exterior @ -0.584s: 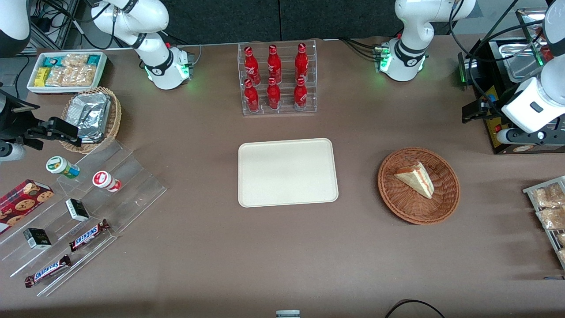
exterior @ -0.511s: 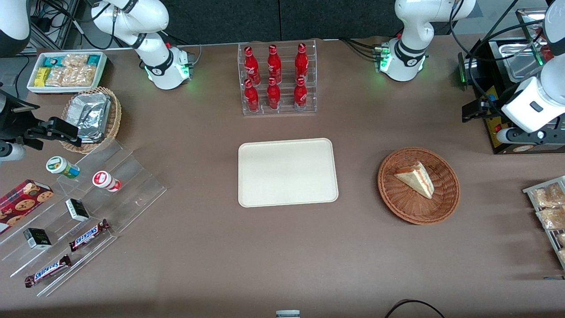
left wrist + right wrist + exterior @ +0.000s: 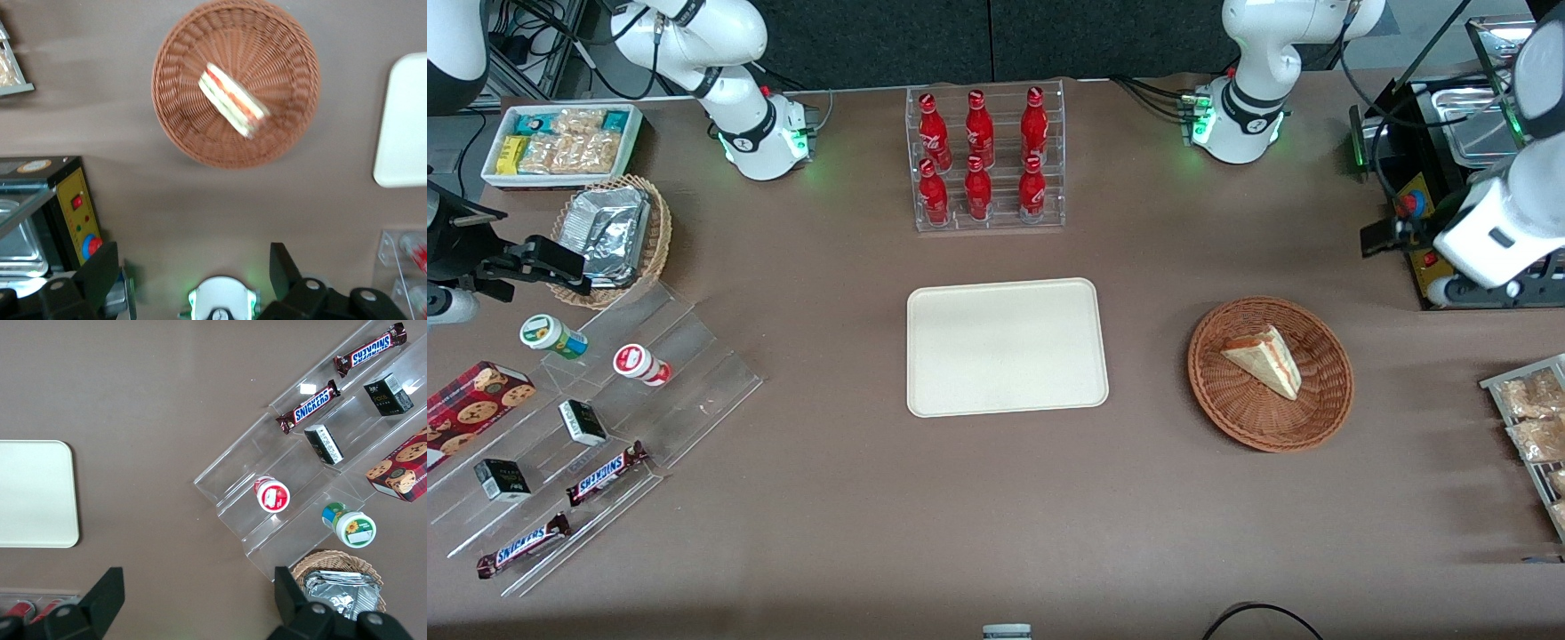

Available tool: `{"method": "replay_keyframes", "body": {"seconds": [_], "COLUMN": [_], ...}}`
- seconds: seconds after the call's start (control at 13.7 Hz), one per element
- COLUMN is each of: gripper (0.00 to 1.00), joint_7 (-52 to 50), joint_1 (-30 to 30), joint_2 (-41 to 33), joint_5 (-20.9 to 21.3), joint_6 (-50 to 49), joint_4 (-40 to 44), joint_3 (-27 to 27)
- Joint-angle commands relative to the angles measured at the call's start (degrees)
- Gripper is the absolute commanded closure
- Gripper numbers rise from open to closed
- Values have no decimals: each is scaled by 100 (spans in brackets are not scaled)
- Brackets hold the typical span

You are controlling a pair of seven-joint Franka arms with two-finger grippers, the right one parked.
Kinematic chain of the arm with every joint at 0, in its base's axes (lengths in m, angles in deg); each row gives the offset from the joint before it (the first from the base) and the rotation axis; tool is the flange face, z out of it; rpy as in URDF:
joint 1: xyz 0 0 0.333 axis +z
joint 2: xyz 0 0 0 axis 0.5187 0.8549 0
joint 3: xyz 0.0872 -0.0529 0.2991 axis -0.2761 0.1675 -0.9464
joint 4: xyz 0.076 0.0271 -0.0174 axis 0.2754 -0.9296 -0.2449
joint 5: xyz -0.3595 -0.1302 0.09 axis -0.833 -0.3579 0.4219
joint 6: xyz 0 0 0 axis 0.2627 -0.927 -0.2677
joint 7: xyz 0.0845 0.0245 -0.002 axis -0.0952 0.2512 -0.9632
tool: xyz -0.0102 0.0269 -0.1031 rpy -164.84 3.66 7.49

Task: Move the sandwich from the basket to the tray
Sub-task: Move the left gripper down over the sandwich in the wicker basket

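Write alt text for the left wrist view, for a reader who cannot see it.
A sandwich lies in a round wicker basket on a brown table, seen from above by the open gripper, which hangs well clear of the basket. One end of a cream tray shows beside the basket.

Brown cloth-covered desk (image 3: 854, 533) with plenty on it. Flat cream-white rectangular plastic tray (image 3: 1007, 347) sits mid-desk, and the round reddish-brown woven wicker basket (image 3: 1270, 373) is beside it toward the working arm's end. A clear acrylic rack of red soda bottles (image 3: 985, 158) stands farther from the front camera than the tray. Clear stepped acrylic snack display (image 3: 596, 427) and smaller tan wicker basket (image 3: 654, 262) lie toward the parked arm's end. The left arm's hand (image 3: 190, 277) hangs above the desk near the big basket, fingers spread.
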Motion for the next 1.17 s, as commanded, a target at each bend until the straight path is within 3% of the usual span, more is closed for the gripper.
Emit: {"method": "replay_keyframes", "body": {"seconds": [0.0,0.15,0.22,0.44,0.8,1.09], "gripper": [0,0,0,0,0,0], "joint_7": [-464,-677,-869,-2414,-3382,-3919], "joint_1": [39,48,40,-13,-5,-118], "joint_2": [71,116,37,54,168,334], "joint_5": [67,154,407,445,-555,-583], "joint_6": [946,1666,2227,3503,4165,4806], "joint_4": [-746,-1325,-1772,-2662,-3077,-3403], "joint_3": [-112,-121,-112,-104,-104,-77]}}
